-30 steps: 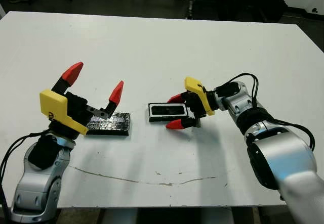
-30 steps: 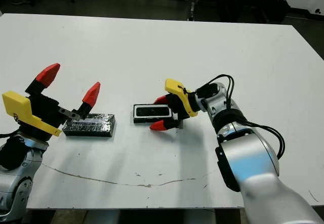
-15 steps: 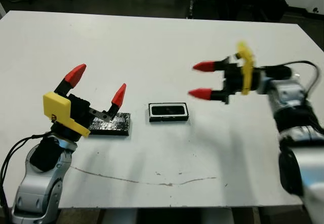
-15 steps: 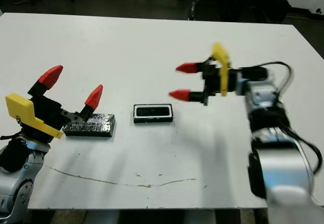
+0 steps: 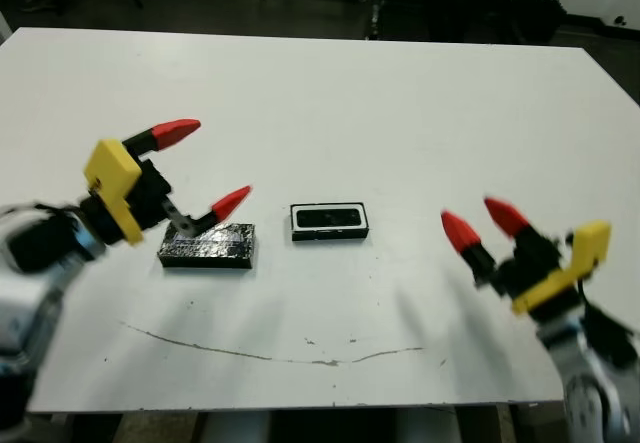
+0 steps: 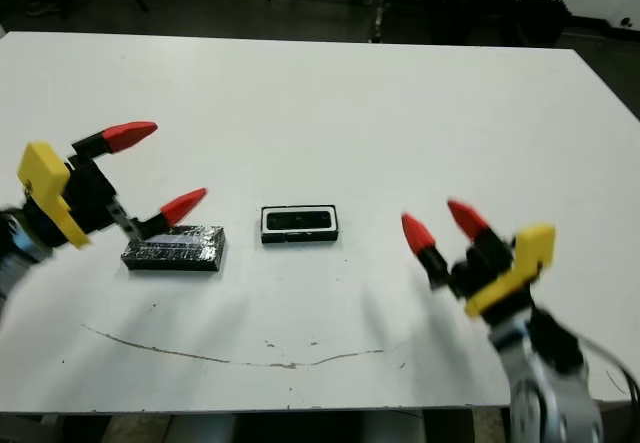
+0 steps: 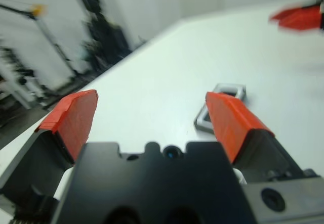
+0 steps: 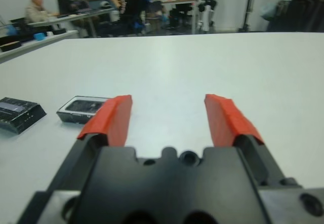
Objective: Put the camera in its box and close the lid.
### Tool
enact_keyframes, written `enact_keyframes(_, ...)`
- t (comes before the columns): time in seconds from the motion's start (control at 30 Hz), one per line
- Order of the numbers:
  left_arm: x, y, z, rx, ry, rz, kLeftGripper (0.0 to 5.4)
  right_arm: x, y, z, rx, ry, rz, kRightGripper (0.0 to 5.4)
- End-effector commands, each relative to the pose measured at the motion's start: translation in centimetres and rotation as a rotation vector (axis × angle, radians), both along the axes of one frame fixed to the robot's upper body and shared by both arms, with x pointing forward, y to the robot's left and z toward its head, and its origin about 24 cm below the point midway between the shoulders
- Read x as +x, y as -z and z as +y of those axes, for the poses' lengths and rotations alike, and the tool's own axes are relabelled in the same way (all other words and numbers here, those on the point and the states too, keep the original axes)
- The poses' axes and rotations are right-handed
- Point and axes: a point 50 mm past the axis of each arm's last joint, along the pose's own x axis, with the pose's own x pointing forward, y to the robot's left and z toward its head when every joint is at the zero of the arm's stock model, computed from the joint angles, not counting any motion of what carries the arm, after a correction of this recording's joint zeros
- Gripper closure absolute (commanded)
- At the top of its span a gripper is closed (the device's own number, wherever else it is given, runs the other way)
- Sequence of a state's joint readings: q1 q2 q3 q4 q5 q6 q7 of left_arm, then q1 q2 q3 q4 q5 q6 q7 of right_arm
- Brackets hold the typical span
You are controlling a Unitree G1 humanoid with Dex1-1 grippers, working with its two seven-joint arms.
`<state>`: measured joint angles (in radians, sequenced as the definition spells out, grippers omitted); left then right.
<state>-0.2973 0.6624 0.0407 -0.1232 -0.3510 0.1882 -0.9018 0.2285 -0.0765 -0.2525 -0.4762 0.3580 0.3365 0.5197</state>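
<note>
Lying inside box: black camera; crinkly lid beside; left tool, right tool gaping, empty.

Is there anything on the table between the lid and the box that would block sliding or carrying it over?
Nothing visible. The lid lies to the left of the box, with only bare table between them. The left gripper hovers open over the lid.

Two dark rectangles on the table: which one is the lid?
The lid is the solid glossy black slab on the robot's left, just below the left gripper. The other, the box, shows a pale rim around the dark camera inside.
</note>
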Motion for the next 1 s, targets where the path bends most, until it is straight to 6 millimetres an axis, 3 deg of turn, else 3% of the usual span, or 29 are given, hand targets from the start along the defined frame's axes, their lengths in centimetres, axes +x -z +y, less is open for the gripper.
enact_keyframes(0.03,0.8,0.2,0.3,0.112,0.092,0.079,0.0,-0.6,0.0,0.1,0.005,0.024,0.006,2.26)
enact_keyframes(0.37,2.9,0.9,0.8,0.293,0.343,0.345,0.0,-0.4,0.3,0.4,0.01,0.002,-0.007,3.69)
enact_keyframes(0.73,3.7,2.2,0.5,0.51,0.482,0.396,0.0,-0.2,0.3,0.3,0.012,-0.026,-0.019,5.33)
enact_keyframes(1.0,3.9,3.2,0.6,0.53,0.493,0.402,0.0,-0.3,0.3,0.4,0.031,-0.034,-0.017,5.39)
